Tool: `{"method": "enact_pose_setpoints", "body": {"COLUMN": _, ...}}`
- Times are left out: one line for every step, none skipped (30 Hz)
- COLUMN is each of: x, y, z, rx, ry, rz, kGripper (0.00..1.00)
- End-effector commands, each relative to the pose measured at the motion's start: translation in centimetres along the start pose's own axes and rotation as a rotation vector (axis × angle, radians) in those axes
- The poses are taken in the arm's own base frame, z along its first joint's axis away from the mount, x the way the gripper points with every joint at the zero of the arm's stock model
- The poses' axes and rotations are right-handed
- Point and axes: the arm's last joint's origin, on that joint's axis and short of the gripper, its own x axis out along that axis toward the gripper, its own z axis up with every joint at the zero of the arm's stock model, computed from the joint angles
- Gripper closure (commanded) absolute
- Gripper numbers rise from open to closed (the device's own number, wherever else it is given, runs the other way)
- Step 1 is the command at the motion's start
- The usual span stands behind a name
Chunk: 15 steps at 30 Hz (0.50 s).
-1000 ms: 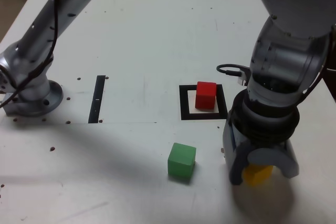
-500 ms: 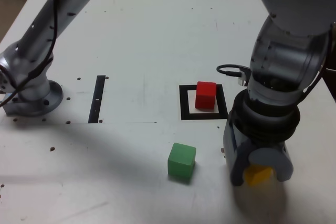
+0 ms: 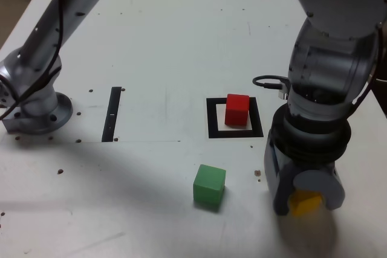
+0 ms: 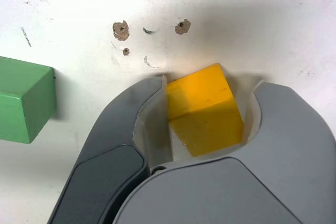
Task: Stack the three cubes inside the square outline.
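**A:** What's hard to make out here? From the exterior view the gripper (image 3: 305, 200) covers most of the yellow cube (image 3: 304, 203), so only a tilted corner of it pokes out under the grey shell. The arm's upper part is cut off by the top edge too.

**B:** Yeah, the wrist view helps. The yellow cube (image 4: 206, 109) sits right between the jaws, both grey fingers (image 4: 126, 129) wrapping its sides, so the jaws are pinching it. It looks rotated a bit compared to the jaw line. Can't tell if it's resting on the table (image 3: 181, 40) or lifted slightly; the underside is hidden.

**A:** How do the cubes look?

**B:** Plain matte blocks, same size. The green cube (image 3: 209, 185) is off to one side of the jaws, well apart from them, lying flat on the table. In the wrist view the green cube (image 4: 23, 100) is cut off at the frame edge.

**A:** And the square outline (image 3: 234, 130)?

**B:** Thick black frame, white middle. The red cube (image 3: 237, 109) stands inside it, toward its far edge, upright. It's beyond the jaws, near but not touching the gripper. Nothing else is inside the frame. There's also a narrow black strip (image 3: 112, 113) far off toward the exterior view's left, next to the arm's base (image 3: 36, 113).
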Motion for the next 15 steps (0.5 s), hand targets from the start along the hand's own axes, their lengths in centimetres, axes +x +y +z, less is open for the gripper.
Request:
{"method": "enact_pose_setpoints", "body": {"x": -0.6, "y": 0.3, "z": -0.4, "rx": -0.002, "ry": -0.005, "rz": 0.011, "kGripper": 0.85}}
{"method": "enact_pose_setpoints", "body": {"x": -1.1, "y": 0.4, "z": -0.6, "rx": -0.002, "ry": -0.011, "rz": 0.015, "kGripper": 0.85}}
{"method": "enact_pose_setpoints", "body": {"x": -1.5, "y": 0.6, "z": -0.8, "rx": -0.003, "ry": -0.02, "rz": 0.02, "kGripper": 0.85}}
{"method": "enact_pose_setpoints", "body": {"x": -2.1, "y": 0.7, "z": -1.1, "rx": -0.002, "ry": -0.029, "rz": 0.025, "kGripper": 0.85}}
{"method": "enact_pose_setpoints", "body": {"x": -2.7, "y": 1.0, "z": -1.4, "rx": -0.001, "ry": -0.039, "rz": 0.031, "kGripper": 0.85}}
{"method": "enact_pose_setpoints", "body": {"x": -3.4, "y": 1.2, "z": -1.8, "rx": -0.001, "ry": -0.05, "rz": 0.037, "kGripper": 0.85}}
{"method": "enact_pose_setpoints", "body": {"x": -4.1, "y": 1.6, "z": -2.2, "rx": 0.001, "ry": -0.061, "rz": 0.044, "kGripper": 0.85}}
{"method": "enact_pose_setpoints", "body": {"x": -4.9, "y": 2.0, "z": -2.6, "rx": 0.003, "ry": -0.072, "rz": 0.051, "kGripper": 0.85}}
{"method": "enact_pose_setpoints", "body": {"x": -5.7, "y": 2.5, "z": -3.1, "rx": 0.008, "ry": -0.082, "rz": 0.057, "kGripper": 0.85}}
{"method": "enact_pose_setpoints", "body": {"x": -6.4, "y": 3.0, "z": -3.5, "rx": 0.015, "ry": -0.09, "rz": 0.063, "kGripper": 0.85}}
{"method": "enact_pose_setpoints", "body": {"x": -7.1, "y": 3.7, "z": -4.0, "rx": 0.021, "ry": -0.095, "rz": 0.068, "kGripper": 0.85}}
{"method": "enact_pose_setpoints", "body": {"x": -7.8, "y": 4.3, "z": -4.4, "rx": 0.029, "ry": -0.096, "rz": 0.073, "kGripper": 0.85}}
{"method": "enact_pose_setpoints", "body": {"x": -8.4, "y": 5.0, "z": -4.8, "rx": 0.038, "ry": -0.096, "rz": 0.076, "kGripper": 0.85}}
{"method": "enact_pose_setpoints", "body": {"x": -8.9, "y": 5.6, "z": -5.1, "rx": 0.048, "ry": -0.093, "rz": 0.078, "kGripper": 0.85}}
{"method": "enact_pose_setpoints", "body": {"x": -9.3, "y": 6.2, "z": -5.3, "rx": 0.059, "ry": -0.088, "rz": 0.078, "kGripper": 0.85}}
